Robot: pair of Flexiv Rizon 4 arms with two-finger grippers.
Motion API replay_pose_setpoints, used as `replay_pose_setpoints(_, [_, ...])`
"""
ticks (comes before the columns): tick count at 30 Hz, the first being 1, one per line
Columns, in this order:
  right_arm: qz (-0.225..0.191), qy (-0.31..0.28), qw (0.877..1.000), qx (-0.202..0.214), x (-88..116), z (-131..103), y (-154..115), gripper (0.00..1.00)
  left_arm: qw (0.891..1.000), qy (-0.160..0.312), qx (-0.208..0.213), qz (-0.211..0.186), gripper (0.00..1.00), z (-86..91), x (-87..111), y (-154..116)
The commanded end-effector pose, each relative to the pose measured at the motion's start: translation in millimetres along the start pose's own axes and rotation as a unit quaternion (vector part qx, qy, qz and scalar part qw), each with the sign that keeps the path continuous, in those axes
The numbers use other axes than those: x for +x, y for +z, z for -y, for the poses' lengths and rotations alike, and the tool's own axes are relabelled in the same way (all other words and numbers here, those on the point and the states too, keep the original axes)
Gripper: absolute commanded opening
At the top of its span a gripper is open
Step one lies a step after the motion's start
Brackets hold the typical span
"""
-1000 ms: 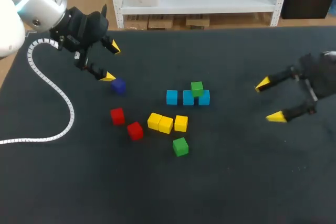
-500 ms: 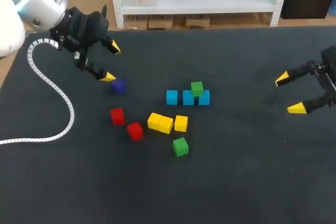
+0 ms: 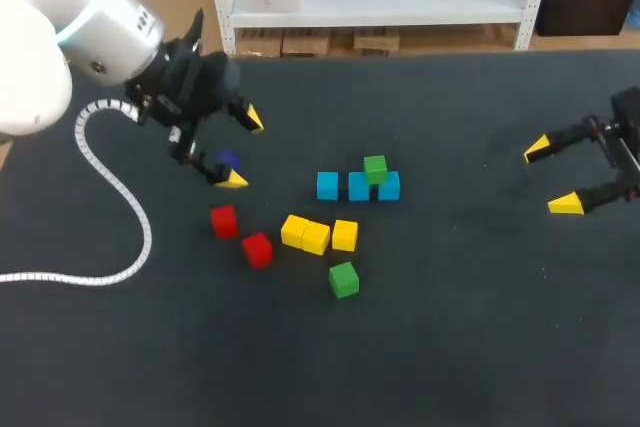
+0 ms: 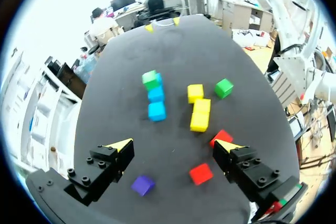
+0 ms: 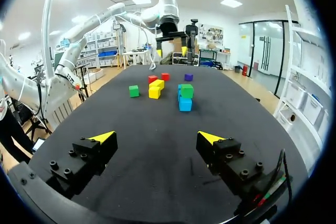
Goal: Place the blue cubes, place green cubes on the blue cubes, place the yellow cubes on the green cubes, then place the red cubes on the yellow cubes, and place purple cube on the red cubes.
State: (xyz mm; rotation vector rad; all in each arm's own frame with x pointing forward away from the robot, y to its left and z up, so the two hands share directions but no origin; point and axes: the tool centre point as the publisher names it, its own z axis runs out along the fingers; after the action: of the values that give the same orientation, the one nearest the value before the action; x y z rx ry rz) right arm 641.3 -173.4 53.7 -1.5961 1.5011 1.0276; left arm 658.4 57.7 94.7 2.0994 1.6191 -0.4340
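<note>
Three blue cubes (image 3: 358, 187) stand in a row mid-table, with one green cube (image 3: 375, 169) on top between the middle and right ones. A second green cube (image 3: 343, 279) lies loose nearer the front. Three yellow cubes (image 3: 316, 238) and two red cubes (image 3: 257, 249) sit left of it. My left gripper (image 3: 242, 148) hangs open over the purple cube (image 3: 228, 160); in the left wrist view that purple cube (image 4: 143, 185) lies under the gripper (image 4: 173, 145), near one finger. My right gripper (image 3: 551, 177) stands open far to the right, empty, well short of the cubes (image 5: 185, 104).
A white ribbed cable (image 3: 110, 197) from my left arm trails over the table's left side. The table's far edge runs just behind the left arm.
My left gripper has moved right and forward, over the purple cube. My right gripper drew back to the right early on and has stayed there since. No cube has moved.
</note>
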Motion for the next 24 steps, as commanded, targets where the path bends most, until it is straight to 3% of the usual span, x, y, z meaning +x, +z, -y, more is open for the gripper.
replay_pose_setpoints(1, [0.000,-0.001,1.000,0.001,-0.2,-0.2,0.5,1.00,0.999,0.047,-0.004,0.004,1.00,33.6,-18.0,3.0])
replay_pose_setpoints(7, [0.000,-0.001,1.000,0.001,-0.2,-0.2,0.5,1.00,0.985,0.166,0.051,0.013,1.00,42.6,-41.3,19.2])
replay_pose_setpoints(12, [0.000,-0.001,1.000,0.001,-0.2,-0.2,0.5,1.00,0.968,0.226,0.104,0.011,1.00,43.2,-49.4,35.9])
replay_pose_setpoints(24, [0.000,-0.001,1.000,0.001,-0.2,-0.2,0.5,1.00,0.912,0.342,0.226,-0.019,1.00,42.0,-58.9,76.0])
